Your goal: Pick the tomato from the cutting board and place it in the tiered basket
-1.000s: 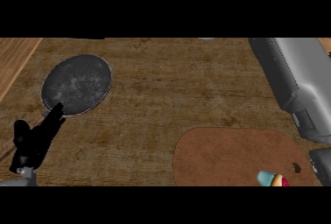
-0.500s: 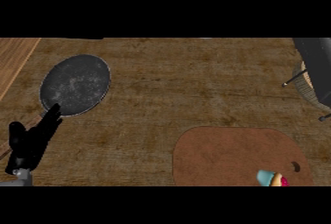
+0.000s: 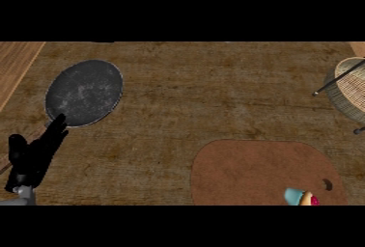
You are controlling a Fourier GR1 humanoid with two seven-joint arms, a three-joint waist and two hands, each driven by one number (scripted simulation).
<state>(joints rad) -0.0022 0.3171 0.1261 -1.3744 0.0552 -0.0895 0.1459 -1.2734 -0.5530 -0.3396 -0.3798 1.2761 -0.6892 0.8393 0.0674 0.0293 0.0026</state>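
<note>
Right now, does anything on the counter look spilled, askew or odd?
A cupcake lies tipped on its side on the cutting board. The grey frying pan and cutting board lie flat; the tiered basket is cut by the right edge. The left robot hand rests open at lower left.

Nothing legible anywhere: no text, label, brand, number or sign to read.
</note>
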